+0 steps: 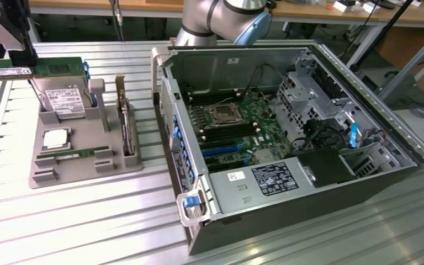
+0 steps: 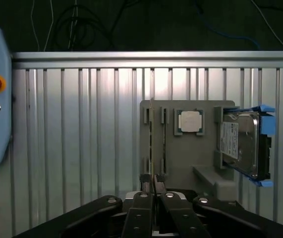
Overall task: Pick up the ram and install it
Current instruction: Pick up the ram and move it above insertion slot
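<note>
"Ram (image 1: 53, 67) first. Where is it?" asks Pip.

"Up in the air, at ten o'clock in the exterior view," says Bo. "Its long side is level. It hangs above the gray tray (image 1: 79, 178) and touches nothing but the pincer."

"What is the pincer (image 2: 153, 187) doing?"

"It is pinched narrow on the ram. The thin green stick sits right between the two fingers."

"What is under it?"

"The tray, and it sits on the table (image 1: 86, 221). A silver hard drive (image 1: 64, 100) is at twelve o'clock on the tray. A square chip (image 1: 56, 138) is in the middle. A second green stick (image 1: 72, 153) lies at six o'clock. A tall card (image 1: 127, 121) stands on its edge at three o'clock."

"Where does the ram belong?"

"I think it goes in the open computer case (image 1: 271, 190), at three o'clock from the tray. A green board (image 1: 234, 124) lies inside it."

"How do you do this bit well?"

"I think a firm pinch matters most, so the stick cannot tip or slip. Hold it level. Carry it high, so it clears the tall card and the wall of the case. Go slow, because a bump could bend the stick or knock it crooked in the fingers."
</note>
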Action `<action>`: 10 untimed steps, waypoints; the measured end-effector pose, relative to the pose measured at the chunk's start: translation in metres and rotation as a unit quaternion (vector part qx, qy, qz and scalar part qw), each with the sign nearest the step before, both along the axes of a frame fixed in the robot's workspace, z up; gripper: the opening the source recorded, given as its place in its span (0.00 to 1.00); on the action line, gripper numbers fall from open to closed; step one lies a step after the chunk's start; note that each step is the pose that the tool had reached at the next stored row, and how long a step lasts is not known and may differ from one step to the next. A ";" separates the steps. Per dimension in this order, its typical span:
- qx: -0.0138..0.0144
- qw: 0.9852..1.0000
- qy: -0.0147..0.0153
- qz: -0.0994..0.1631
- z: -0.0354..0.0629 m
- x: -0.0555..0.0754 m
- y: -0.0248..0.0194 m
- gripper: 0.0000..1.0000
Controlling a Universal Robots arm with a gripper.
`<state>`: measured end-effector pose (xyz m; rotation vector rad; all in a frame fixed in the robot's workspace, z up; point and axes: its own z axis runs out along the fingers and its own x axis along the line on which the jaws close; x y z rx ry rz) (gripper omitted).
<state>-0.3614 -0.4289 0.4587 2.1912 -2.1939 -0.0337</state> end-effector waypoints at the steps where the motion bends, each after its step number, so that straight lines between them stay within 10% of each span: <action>1: 0.000 1.000 0.000 0.000 0.0037 0.000 0.0000 0.12; 10: 0.000 1.000 0.000 0.000 0.0361 0.000 0.0000 0.12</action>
